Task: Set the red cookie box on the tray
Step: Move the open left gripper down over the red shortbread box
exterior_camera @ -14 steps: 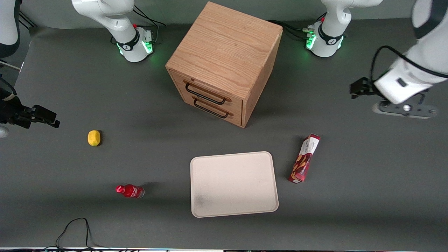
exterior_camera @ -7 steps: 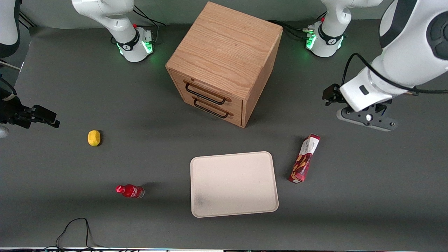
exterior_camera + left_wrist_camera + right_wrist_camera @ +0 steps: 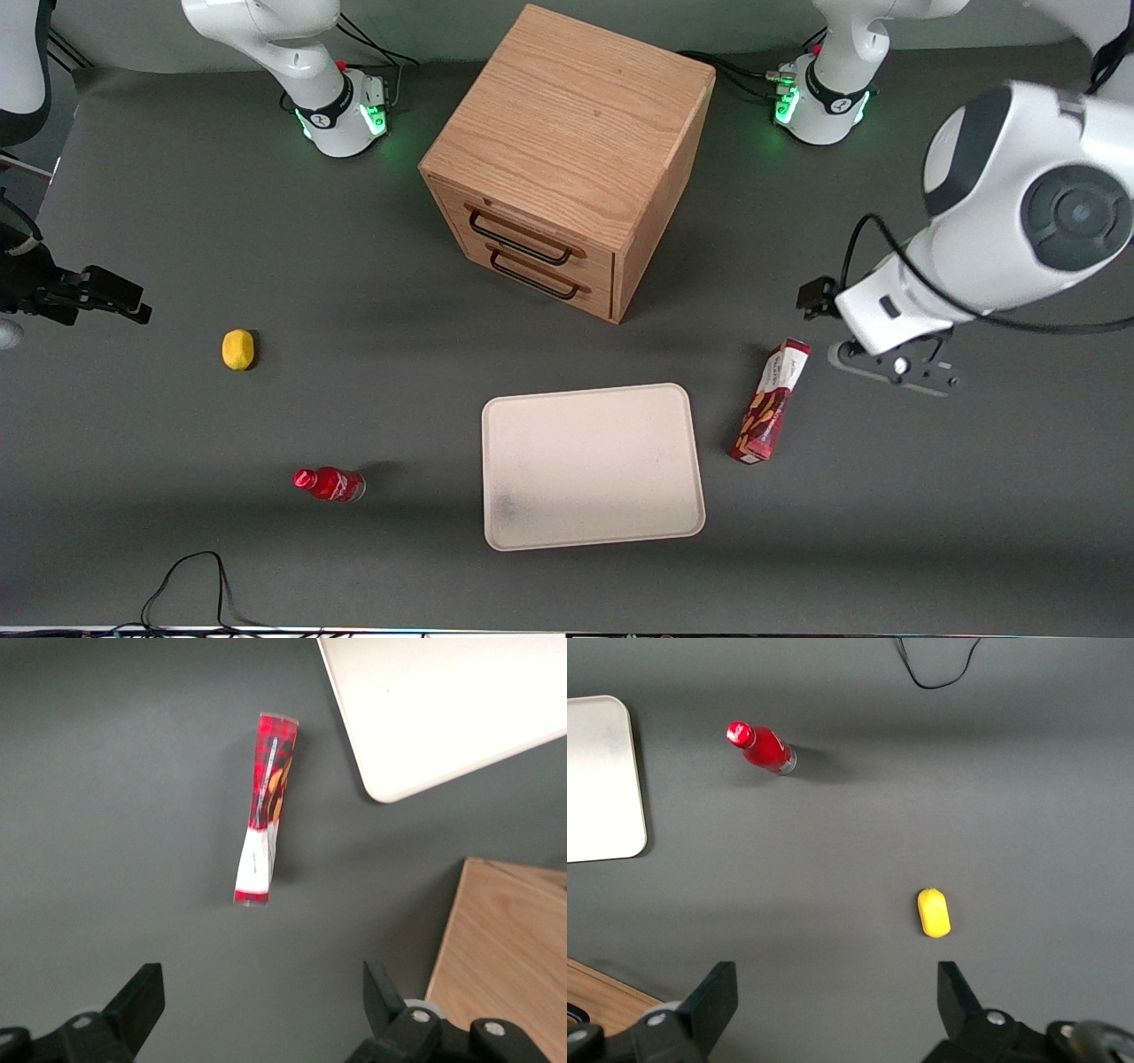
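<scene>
Although the arm's white body hides most of the gripper (image 3: 893, 367) from the front, the wrist view shows its fingers (image 3: 142, 997) spread wide apart with nothing between them, hanging above bare desk (image 3: 930, 496) just beside the white end of the red cookie box (image 3: 771, 401). The box lies flat on the desk, close to the tray's (image 3: 592, 465) short edge on the working arm's side but not touching it. The wooden cabinet (image 3: 567, 155) stands farther from the front camera, partly cut off in the wrist view.
</scene>
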Tool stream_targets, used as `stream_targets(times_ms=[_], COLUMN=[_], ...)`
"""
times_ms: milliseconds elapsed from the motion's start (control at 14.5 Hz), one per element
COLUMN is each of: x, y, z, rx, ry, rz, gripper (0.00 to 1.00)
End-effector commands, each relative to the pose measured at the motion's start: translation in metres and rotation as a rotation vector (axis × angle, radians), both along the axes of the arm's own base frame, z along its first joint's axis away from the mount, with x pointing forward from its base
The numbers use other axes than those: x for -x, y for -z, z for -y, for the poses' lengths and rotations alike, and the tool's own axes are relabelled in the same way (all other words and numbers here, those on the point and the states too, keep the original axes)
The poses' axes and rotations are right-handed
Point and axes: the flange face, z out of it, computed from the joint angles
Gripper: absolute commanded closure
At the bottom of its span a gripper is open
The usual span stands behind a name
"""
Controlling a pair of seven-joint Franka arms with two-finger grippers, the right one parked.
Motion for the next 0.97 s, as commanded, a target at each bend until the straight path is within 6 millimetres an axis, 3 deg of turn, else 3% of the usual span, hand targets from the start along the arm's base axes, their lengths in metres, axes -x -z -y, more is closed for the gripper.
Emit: stream_targets(times_ms=[0,69,276,483,690,897], x=[-0.019,-0.025,-0.026,-0.023,-0.027,-0.022], y=[0.041,0.073,0.130,0.175,0.209,0.229], z=[0.004,0.004,0.011,0.008,0.005,0.005], rx=[0.018,0.024,0.031,0.030,0.039,0.044], ry=[0.037,0.066,0.073,0.124,0.150,0.161], rz=[0.019,0.024,0.041,0.100,0.096,0.109], gripper=[0.00,0.00,0.00,0.01,0.01,0.01])
